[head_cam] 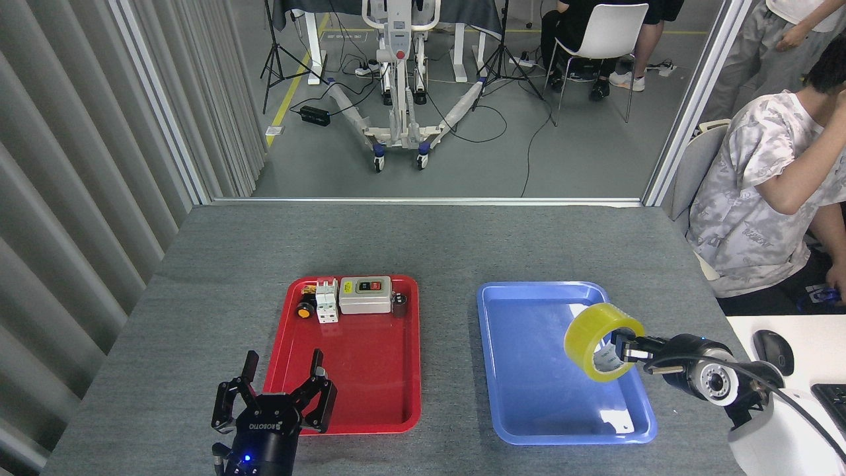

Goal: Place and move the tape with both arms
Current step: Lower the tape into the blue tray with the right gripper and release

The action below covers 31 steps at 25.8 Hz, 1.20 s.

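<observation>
The tape (603,342) is held tilted on edge above the right half of the blue tray (529,370), at the tip of the right gripper (624,349), whose fingers (633,345) are clenched on the roll's right side and reach into its white core. The left gripper (277,390) hovers at the near left corner of the red tray (370,370), its fingers (250,367) spread wide and holding nothing, well apart from the tape. A grey switch box (365,295) and small electrical parts lie along the red tray's far end on the grey tabletop (429,244).
</observation>
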Tool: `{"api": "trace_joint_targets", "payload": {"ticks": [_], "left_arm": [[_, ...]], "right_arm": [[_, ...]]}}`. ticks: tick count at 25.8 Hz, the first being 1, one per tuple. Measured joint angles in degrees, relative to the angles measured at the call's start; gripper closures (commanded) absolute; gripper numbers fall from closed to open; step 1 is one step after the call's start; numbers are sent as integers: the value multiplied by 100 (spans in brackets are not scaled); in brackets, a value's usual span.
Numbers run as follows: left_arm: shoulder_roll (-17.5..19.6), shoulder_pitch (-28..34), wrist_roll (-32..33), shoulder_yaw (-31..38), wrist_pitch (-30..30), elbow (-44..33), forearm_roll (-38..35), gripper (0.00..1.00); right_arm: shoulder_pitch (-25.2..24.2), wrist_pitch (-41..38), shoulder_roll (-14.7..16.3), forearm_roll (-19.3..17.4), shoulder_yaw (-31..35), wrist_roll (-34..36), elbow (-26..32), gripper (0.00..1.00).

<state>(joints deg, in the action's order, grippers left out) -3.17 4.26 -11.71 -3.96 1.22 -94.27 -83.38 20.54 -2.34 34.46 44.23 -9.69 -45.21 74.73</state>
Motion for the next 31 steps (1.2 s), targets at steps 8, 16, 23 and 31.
{"api": "trace_joint_targets", "payload": {"ticks": [8, 16, 23, 31], "left_arm": [[129, 123, -192, -9, -237, 38, 173, 0], [520, 117, -154, -125, -263, 79, 146, 0], [571, 83, -118, -179, -240, 165, 122, 0], [552, 88, -109, -298, -202, 186, 123, 0]], "right_arm": [[1174, 492, -262, -23, -1116, -117, -1840, 92], [1851, 713, -768, 4, -1640, -130, -3021, 91], [2073, 800, -894, 18, -1830, -116, -3345, 85], [2073, 829, -968, 27, -1849, -68, -3385, 77]]}}
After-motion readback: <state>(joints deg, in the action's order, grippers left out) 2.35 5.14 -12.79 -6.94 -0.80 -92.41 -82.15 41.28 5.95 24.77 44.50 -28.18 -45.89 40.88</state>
